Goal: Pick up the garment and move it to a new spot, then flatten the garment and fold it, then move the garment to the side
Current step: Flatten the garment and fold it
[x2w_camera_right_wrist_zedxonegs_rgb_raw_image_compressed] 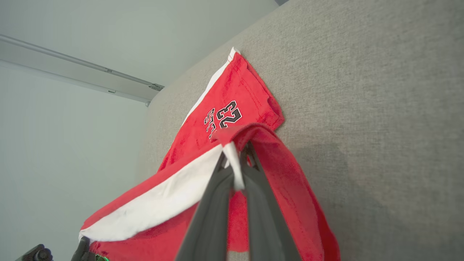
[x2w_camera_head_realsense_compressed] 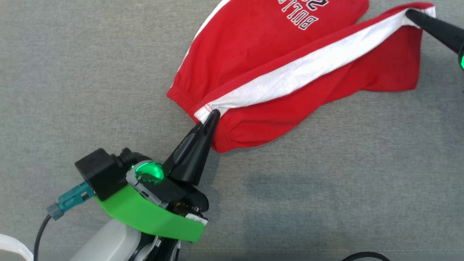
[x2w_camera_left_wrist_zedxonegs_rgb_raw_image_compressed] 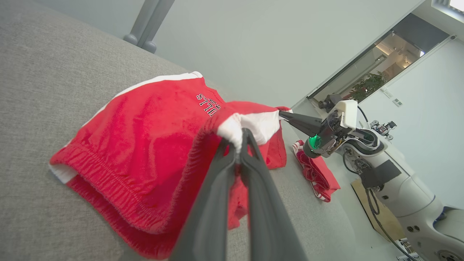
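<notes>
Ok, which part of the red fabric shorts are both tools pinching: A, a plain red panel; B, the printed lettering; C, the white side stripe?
C: the left tool and right tool each clamp one end of the white side stripe on the red fabric shorts.

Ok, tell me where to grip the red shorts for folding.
Take the white side stripe at its ends: waistband end from the near left, hem end from the far right. That seam is raised and taut, as the left gripper and right gripper hold it.
</notes>
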